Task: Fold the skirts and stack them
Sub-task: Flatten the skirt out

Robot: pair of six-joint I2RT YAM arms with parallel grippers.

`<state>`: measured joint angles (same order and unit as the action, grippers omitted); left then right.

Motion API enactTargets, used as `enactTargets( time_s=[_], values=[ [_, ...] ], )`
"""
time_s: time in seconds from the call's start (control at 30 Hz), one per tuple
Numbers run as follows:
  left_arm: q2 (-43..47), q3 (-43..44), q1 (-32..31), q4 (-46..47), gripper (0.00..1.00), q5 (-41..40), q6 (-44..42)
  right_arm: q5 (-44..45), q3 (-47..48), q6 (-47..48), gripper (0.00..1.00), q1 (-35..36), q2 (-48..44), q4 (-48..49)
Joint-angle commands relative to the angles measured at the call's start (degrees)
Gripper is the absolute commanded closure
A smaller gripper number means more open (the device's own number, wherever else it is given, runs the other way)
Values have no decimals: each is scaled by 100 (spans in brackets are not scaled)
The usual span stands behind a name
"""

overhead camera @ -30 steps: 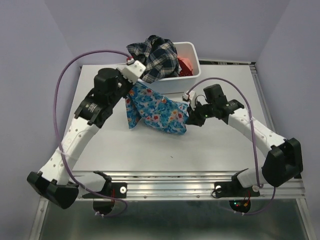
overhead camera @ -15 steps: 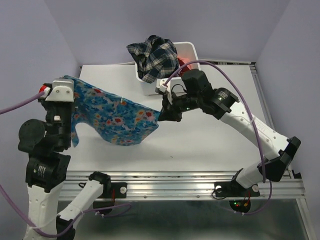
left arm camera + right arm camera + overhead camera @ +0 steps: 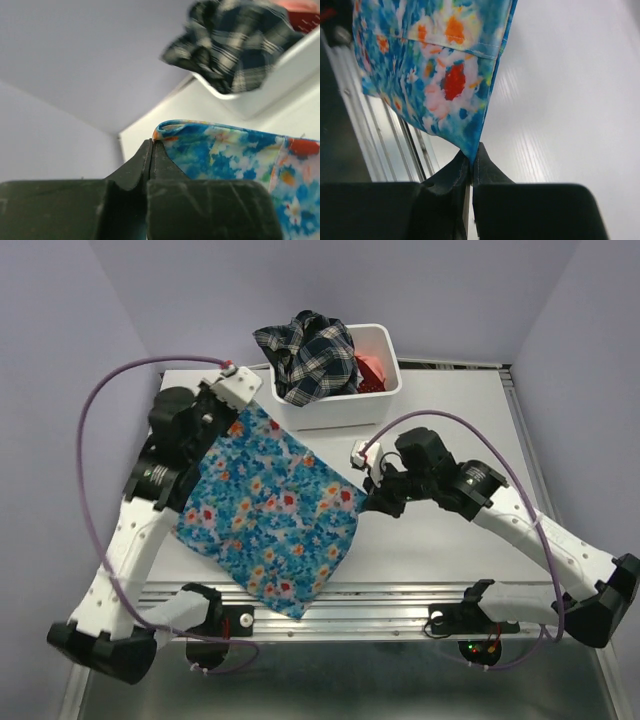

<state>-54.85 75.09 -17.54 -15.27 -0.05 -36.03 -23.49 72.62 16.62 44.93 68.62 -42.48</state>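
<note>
The bright blue flowered skirt (image 3: pixel 275 510) hangs between my grippers over the left half of the table, its lower corner hanging over the front rail. My left gripper (image 3: pixel 238 412) is shut on its far left corner, seen in the left wrist view (image 3: pixel 165 131). My right gripper (image 3: pixel 366 496) is shut on its right corner, seen in the right wrist view (image 3: pixel 472 150). The dark plaid skirt (image 3: pixel 310 358) and the coral-red skirt (image 3: pixel 370 370) lie heaped in the white bin (image 3: pixel 375 405) at the back.
The metal front rail (image 3: pixel 400 595) runs along the table's near edge. The right half of the white table (image 3: pixel 450 430) is bare. Purple walls stand close on both sides.
The skirt went from bunched, to lifted and stretched between both grippers, to opened out in the air between them. The left arm swung back in towards the bin; the right gripper moved down and right.
</note>
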Motion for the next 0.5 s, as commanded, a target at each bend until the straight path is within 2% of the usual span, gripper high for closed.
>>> enactTargets(
  time_s=[0.0,0.1,0.17,0.27,0.4,0.43,0.47],
  values=[
    [-832,-266,-589,366,95,1008,-167,960,-1062,516,99,-256,-51,-637],
    [-1676,-311,-1223,524,95,850,-412,1021,-1486,657,99,-256,-121,-805],
    [-2298,-250,-1732,743,95,805,-431,1100,-1435,736,99,-256,-51,-902],
    [-3003,57,-2042,920,96,753,-309,1179,-1365,825,99,-256,72,-1200],
    [-4585,1372,-2227,921,97,743,183,1504,-1171,1097,99,-256,196,-1955],
    [-4813,1612,-2236,877,96,813,280,1505,-1180,1115,98,-256,170,-2053],
    [-5042,1858,-2254,824,93,866,350,1548,-1171,1124,91,-256,161,-2158]
  ],
)
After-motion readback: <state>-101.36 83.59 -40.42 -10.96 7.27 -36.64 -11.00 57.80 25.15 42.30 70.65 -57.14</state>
